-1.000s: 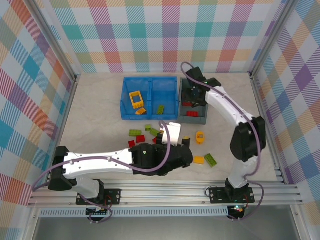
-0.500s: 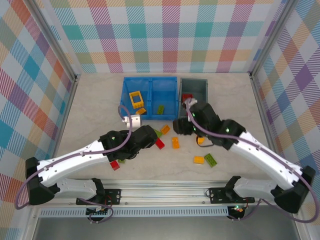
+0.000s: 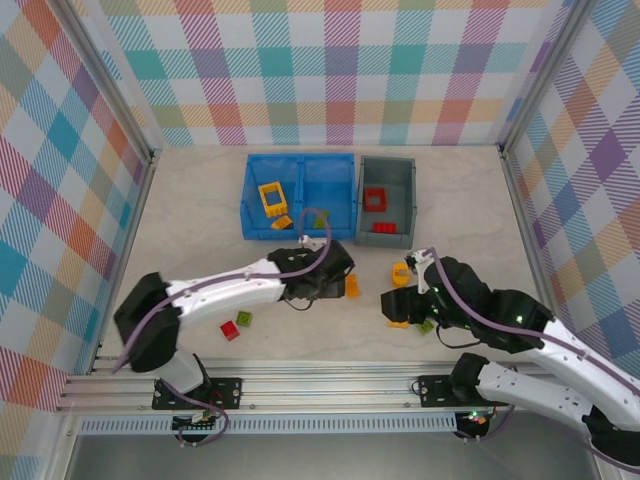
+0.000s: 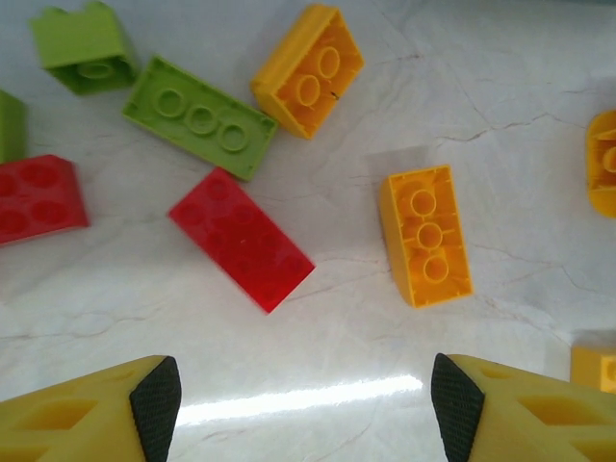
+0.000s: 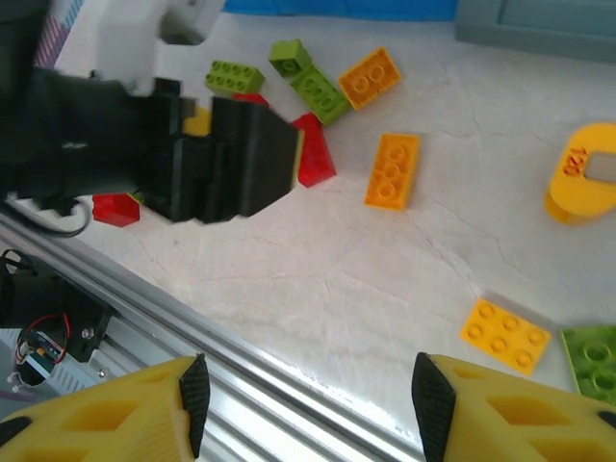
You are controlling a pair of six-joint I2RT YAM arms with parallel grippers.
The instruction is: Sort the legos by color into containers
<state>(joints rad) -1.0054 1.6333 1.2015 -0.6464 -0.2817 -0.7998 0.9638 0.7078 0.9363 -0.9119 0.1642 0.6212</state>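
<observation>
Up in the overhead view, the blue bin [image 3: 300, 157] sits at the back middle of the table with a yellow window frame [image 3: 271, 196] in its left compartment and a green brick [image 3: 320, 216] in its right one. The grey bin [image 3: 388, 160] is just beside it on the right, holding red pieces [image 3: 377, 199]. The left gripper [image 3: 338, 283] sits mid-frame over the loose pile. The right gripper [image 3: 397, 302] is lower right of it, near a round yellow piece [image 3: 401, 273]. 2 stray bricks, 1 red [image 3: 230, 330] and 1 green [image 3: 244, 318], lie off to the lower left.

Left wrist cam: the left gripper [image 4: 306, 404] is spread wide with nothing between its fingers [image 4: 154, 404], hovering over bare table. Above it are an orange 2x3 brick [image 4: 425, 236], a red 2x4 brick [image 4: 241, 252], a flat green plate [image 4: 200, 117] and another orange brick [image 4: 308, 69].

Right wrist cam: the right gripper [image 5: 313, 404] is also spread and empty. The left arm's black wrist [image 5: 192, 144] is at the upper left of the frame. Scattered around are the orange 2x3 brick [image 5: 392, 170], a red 2x4 brick, the round yellow piece [image 5: 582, 178] at the right edge, and an orange plate [image 5: 504, 335] at the lower right next to a green plate [image 5: 595, 356].
</observation>
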